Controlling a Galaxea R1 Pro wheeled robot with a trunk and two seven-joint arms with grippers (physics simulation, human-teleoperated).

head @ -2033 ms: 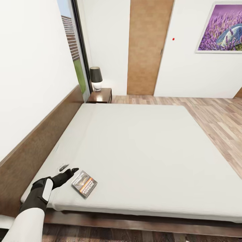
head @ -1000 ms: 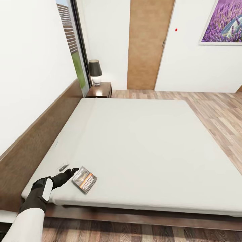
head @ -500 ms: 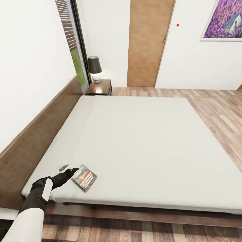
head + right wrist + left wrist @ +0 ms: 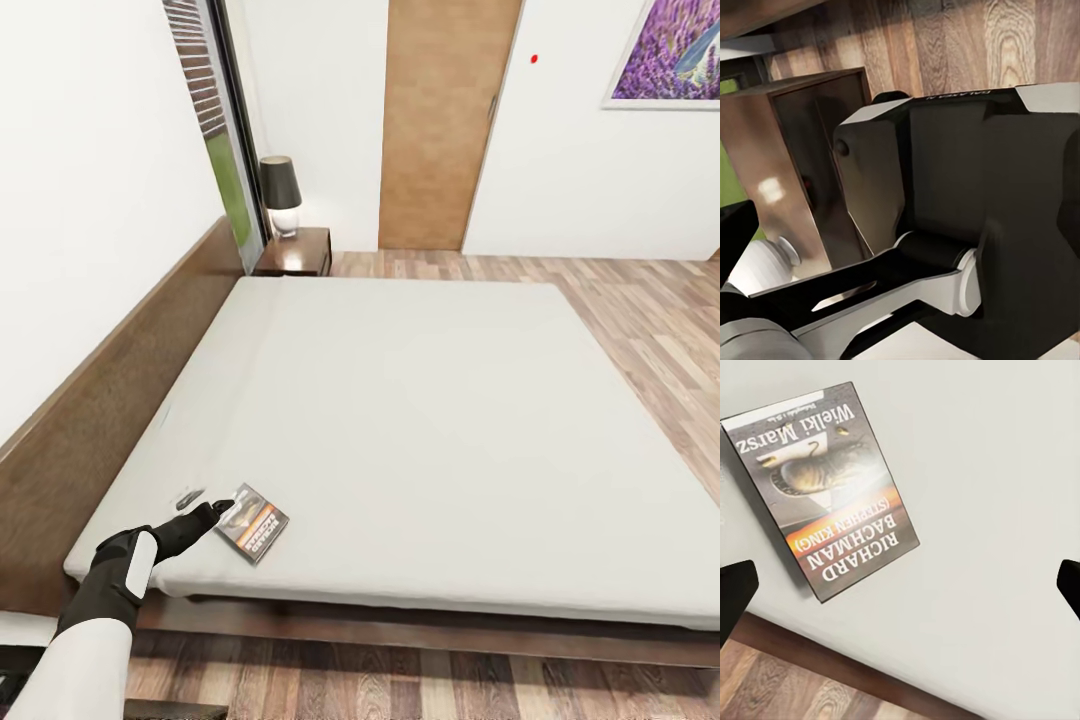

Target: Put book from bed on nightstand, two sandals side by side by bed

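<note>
Off-white bed (image 4: 420,420) bears the book (image 4: 252,522), wood-plank floor (image 4: 640,300) beyond.

Over the last two seconds the head camera has tilted and shifted, so the whole scene sits differently in the head view: the lavender picture (image 4: 668,50) has slid up and toward the right corner until only its lower left part is in frame, and the nightstand (image 4: 297,252) with its lamp (image 4: 281,195) stands higher. More plank floor (image 4: 400,680) shows below the bed frame (image 4: 430,628). The book (image 4: 252,522) now lies a little closer to the left gripper (image 4: 215,512), just at its fingertips.
</note>
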